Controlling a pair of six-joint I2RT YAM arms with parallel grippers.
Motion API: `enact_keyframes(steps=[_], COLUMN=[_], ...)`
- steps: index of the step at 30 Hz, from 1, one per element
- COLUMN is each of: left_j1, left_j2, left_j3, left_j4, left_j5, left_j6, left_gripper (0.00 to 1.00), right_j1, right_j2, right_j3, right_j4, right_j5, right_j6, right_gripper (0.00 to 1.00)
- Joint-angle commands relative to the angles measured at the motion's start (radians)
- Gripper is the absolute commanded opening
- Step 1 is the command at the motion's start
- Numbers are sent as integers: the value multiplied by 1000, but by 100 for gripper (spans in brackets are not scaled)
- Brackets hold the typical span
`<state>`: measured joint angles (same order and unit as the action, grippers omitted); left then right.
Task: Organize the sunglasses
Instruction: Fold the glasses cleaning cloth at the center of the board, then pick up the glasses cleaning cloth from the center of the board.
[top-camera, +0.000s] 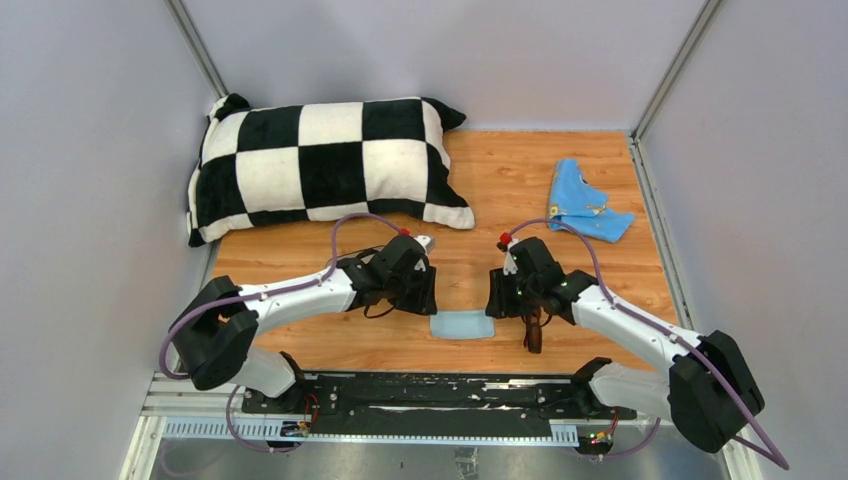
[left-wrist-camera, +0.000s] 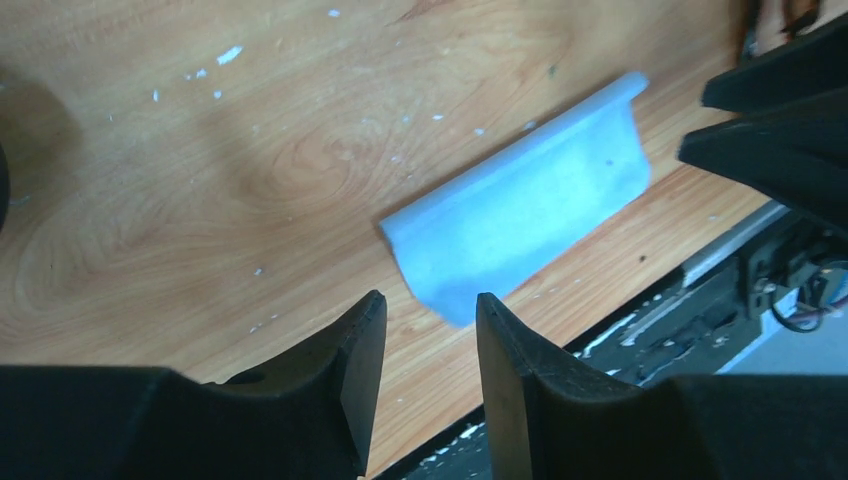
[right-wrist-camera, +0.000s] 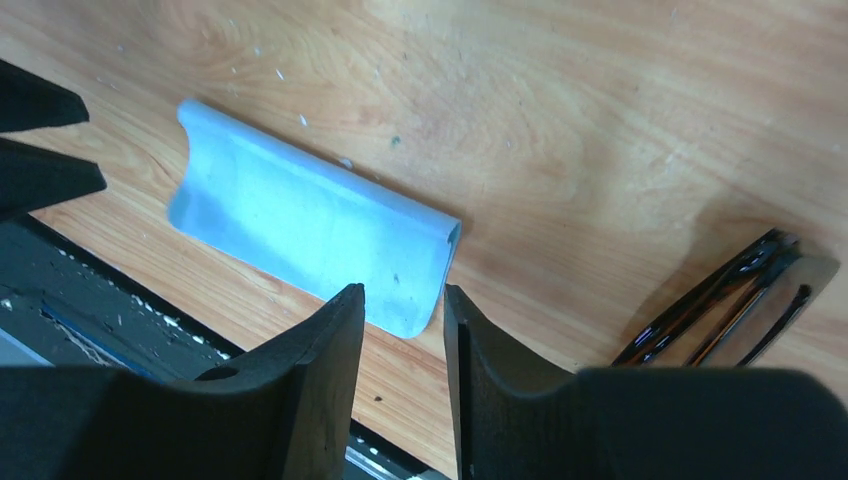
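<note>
Both arms are leaning in over the near middle of the wooden table (top-camera: 520, 170), well clear of the checkered pillow (top-camera: 320, 165) and blue cloth (top-camera: 585, 200) at the back. The left gripper (left-wrist-camera: 430, 305) and right gripper (right-wrist-camera: 403, 295) are each hovering over one end of the pale blue pouch (right-wrist-camera: 300, 225), fingers slightly parted and gripping nothing. The sunglasses (right-wrist-camera: 735, 305) are lying folded on the wood just beside the pouch, on the right arm's side, so I'm reading this as pouch prep: next, both grippers closing at the pouch's two ends and then opening again while the glasses stay put.
</note>
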<state>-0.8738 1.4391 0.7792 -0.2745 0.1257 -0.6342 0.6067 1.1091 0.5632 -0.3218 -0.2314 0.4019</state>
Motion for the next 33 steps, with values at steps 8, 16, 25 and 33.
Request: enact_keyframes(steps=[8,16,25,33], left_j1=[-4,-2,-1,-2], left_j2=[47,137,218,110], left_j3=[-7,11,111,140], left_j4=[191,164,56,-37], left_j5=[144,58,-45,-92], left_j6=[-163,-83,-33,-4], left_gripper=[36,36,34,37], right_j1=[15,15,-12,-5], right_j2=[74,171,287,38], right_j3=[13,-1,59,47], right_j4=[132,166,128,18], right_j5=[-15,69,141,200], right_j6=[122,95,65,67], right_gripper=[15,7,4,14])
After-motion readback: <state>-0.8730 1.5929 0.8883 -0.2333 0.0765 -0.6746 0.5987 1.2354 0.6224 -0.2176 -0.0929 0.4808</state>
